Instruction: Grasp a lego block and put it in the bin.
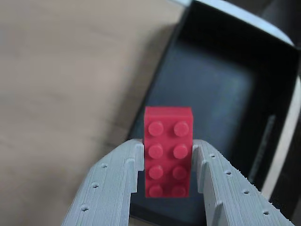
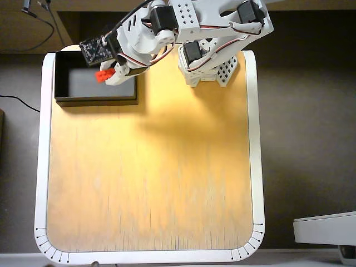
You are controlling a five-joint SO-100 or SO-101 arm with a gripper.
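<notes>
i counted one block point(image 1: 168, 157), one bin point(image 1: 221, 89) and one gripper point(image 1: 168, 162). the block was red, rectangular, with two rows of four round studs facing the wrist view. my two grey fingers point(image 1: 123, 176) pinched it by its long sides, holding it in the air over the bin's dark floor near one wall. in the overhead view the block point(image 2: 103, 75) hung over the bin point(image 2: 72, 100) at the table's point(image 2: 150, 183) top-left corner. my arm point(image 2: 189, 28) reached across from the base; black cables point(image 2: 41, 16) lay beyond the table edge.
</notes>
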